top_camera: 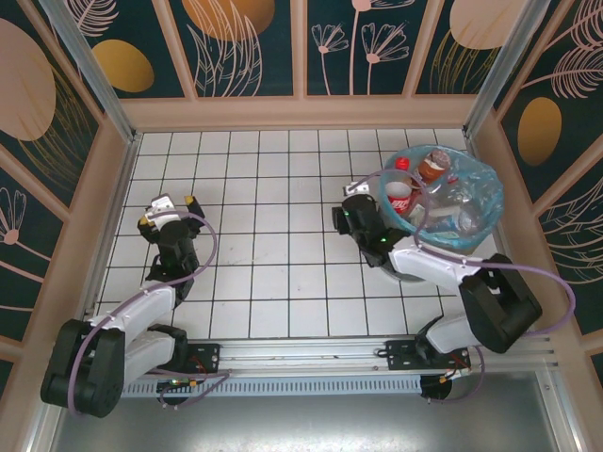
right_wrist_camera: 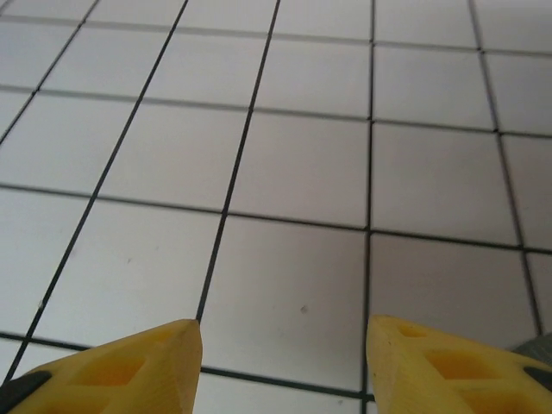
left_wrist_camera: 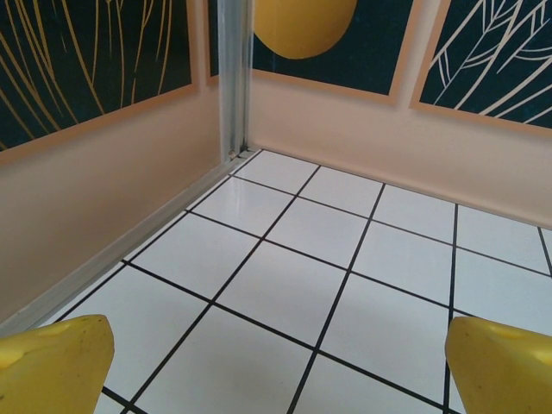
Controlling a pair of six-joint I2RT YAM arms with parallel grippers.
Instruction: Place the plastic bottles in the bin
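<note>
- The white tiled table (top_camera: 273,235) carries both arms at its near edge.
- The grey bin (top_camera: 482,215), lined with a light-blue bag, stands at the far right of the table, just beside the right arm.
- The plastic bottles (top_camera: 431,168) lie piled inside the bin, red caps and red labels showing.
- The left gripper (left_wrist_camera: 276,371) hovers over the tiles near the left wall, its jaws spread wide and holding nothing.
- The right gripper (right_wrist_camera: 289,366) points down at the tiles left of the bin, jaws apart and empty.

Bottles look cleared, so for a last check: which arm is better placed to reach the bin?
Right. The right gripper, open, sits just beside the bin; the left gripper is far off on the opposite side.
</note>
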